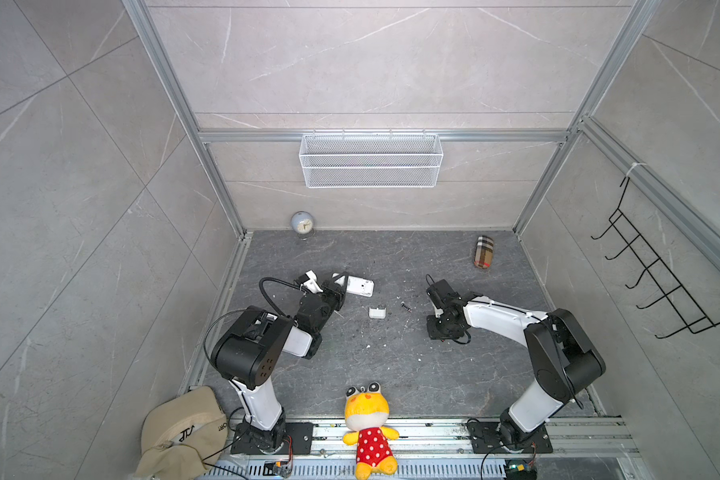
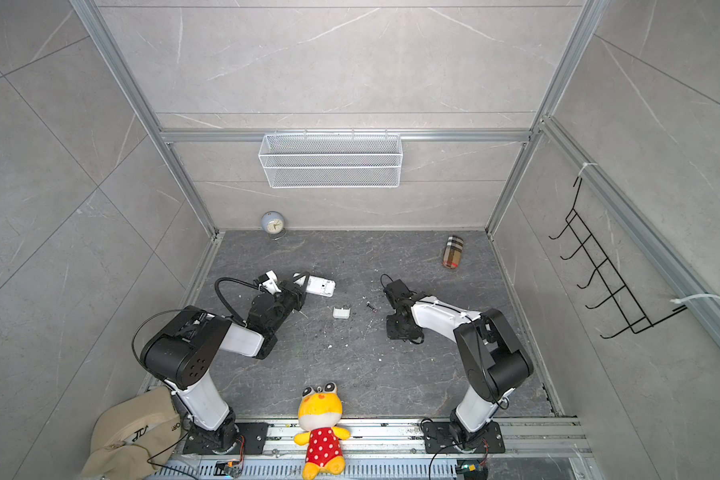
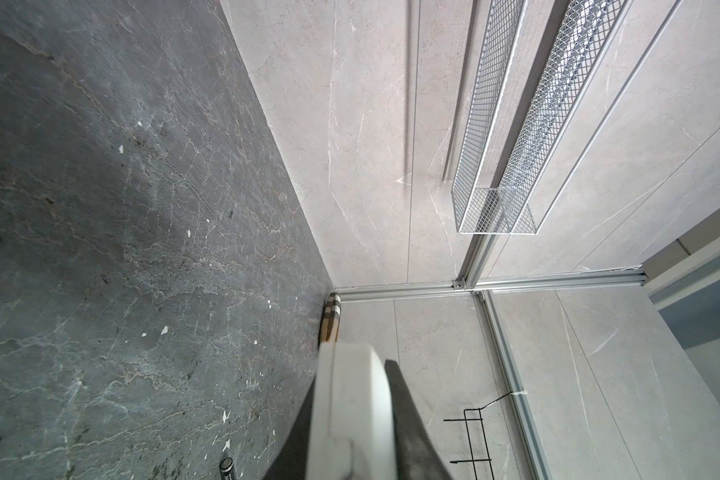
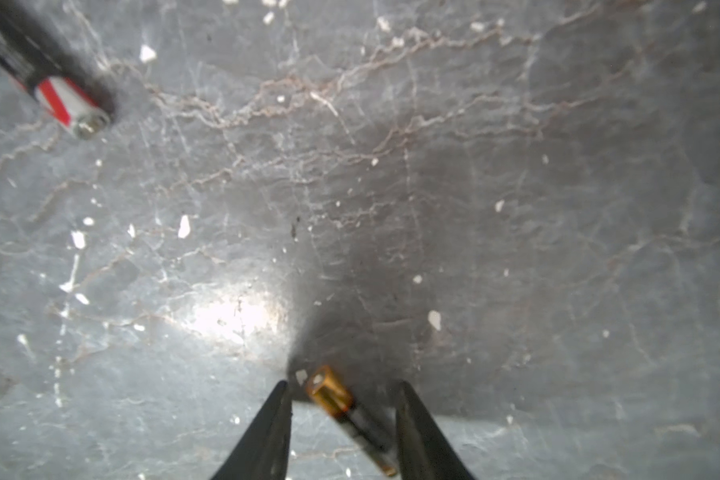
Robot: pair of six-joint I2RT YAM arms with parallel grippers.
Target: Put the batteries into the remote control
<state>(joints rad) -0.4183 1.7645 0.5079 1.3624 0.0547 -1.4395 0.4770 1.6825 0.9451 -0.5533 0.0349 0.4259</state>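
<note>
While you hunt for print, only the cap (image 1: 179, 432) at front-left gives any: "ORT" on its edge, plus a logo I can't make out. Battery wrappers are too blurred for a brand; one has a red & white band, the other a gold band. Nothing legible on the remote control (image 1: 360, 286).

Over to your right gripper (image 4: 344, 386): it points down at the tabletop (image 1: 391, 374), jaws part-open, straddling the gold-banded battery (image 4: 350, 419). That one lies flat on the slab, slanted betw. the fingers (image 4: 269, 436). There's a clear gap on one side; the other side is v. close and I can't tell if it touches. Not clamped.

The red-banded battery (image 4: 38, 75) lies well apart from that gripper. In both top views the same red-banded battery (image 1: 405, 307) sits betw. the white cover piece (image 1: 377, 312) and your right arm.

Your left gripper (image 1: 341, 283) is closed on one end of the remote control, left of centre. The cover piece lies betw. the remote and both batteries.

Around the edges: clock (image 1: 302, 223) back-left by the wall, plaid case (image 1: 484, 252) back-right, frog plush (image 1: 368, 428) front-centre on the rail. Wire basket (image 1: 371, 160) on the back wall, black hook rack (image 1: 661, 282) on the right wall.
</note>
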